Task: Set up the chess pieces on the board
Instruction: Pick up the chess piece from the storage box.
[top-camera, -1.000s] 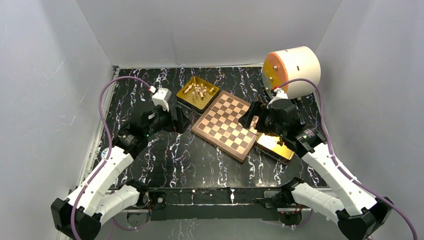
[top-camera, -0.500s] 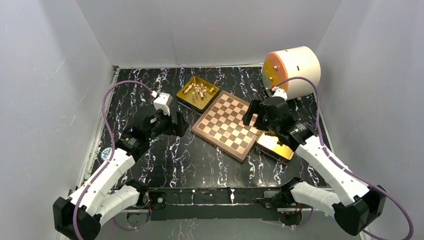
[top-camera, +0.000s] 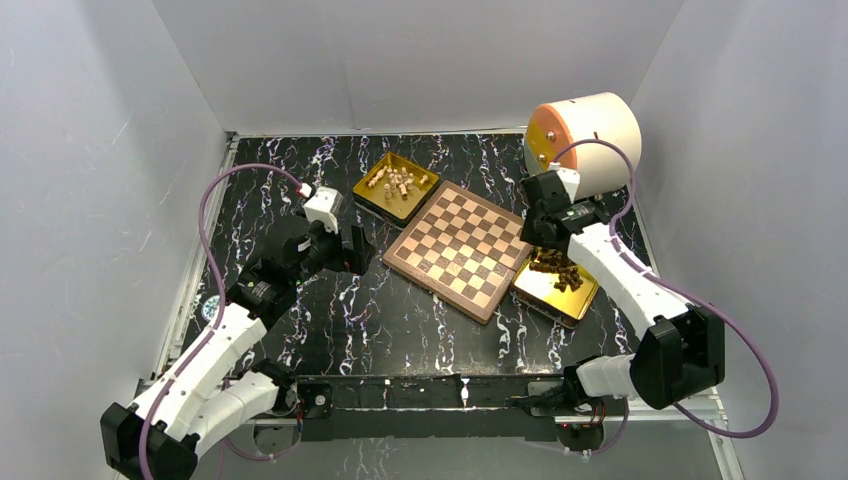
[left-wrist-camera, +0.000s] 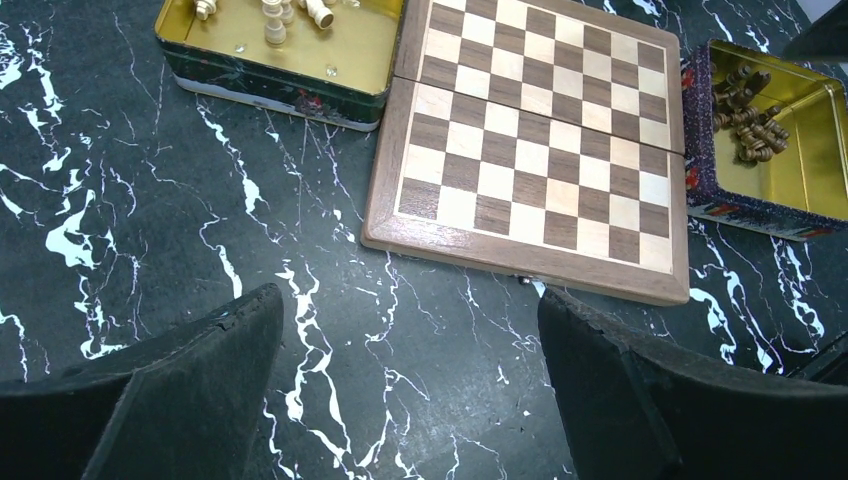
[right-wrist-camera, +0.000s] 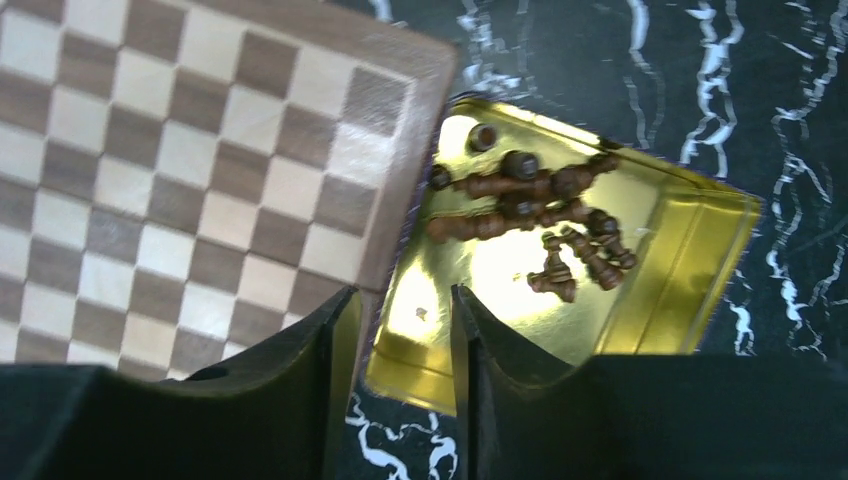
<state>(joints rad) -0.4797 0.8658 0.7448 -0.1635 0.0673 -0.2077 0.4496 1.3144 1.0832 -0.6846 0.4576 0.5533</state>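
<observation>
From above, the board (top-camera: 458, 250) lies turned like a diamond mid-table with every square bare, so no piece is set yet. Cream pieces (top-camera: 399, 182) sit heaped in a gold tray (top-camera: 378, 203) touching the board's far-left edge. Dark pieces (top-camera: 558, 270) lie in a second tray (top-camera: 550, 297) against its right edge, so each set seems to be stored on its own side. The left gripper (top-camera: 353, 247) hovers left of the board. The right gripper (top-camera: 536, 240) hangs over the dark pieces, with a white and orange drum (top-camera: 585, 135) behind it. The left wrist view shows that gripper's fingers (left-wrist-camera: 170, 400) spread wide and empty above bare table, likely awaiting a turn. The right wrist view shows fingers (right-wrist-camera: 300, 390) narrowed to a slim gap with nothing between them. They are aimed at the near part of the second tray, short of the pile, and the gap is probably sized for one tiny piece.
</observation>
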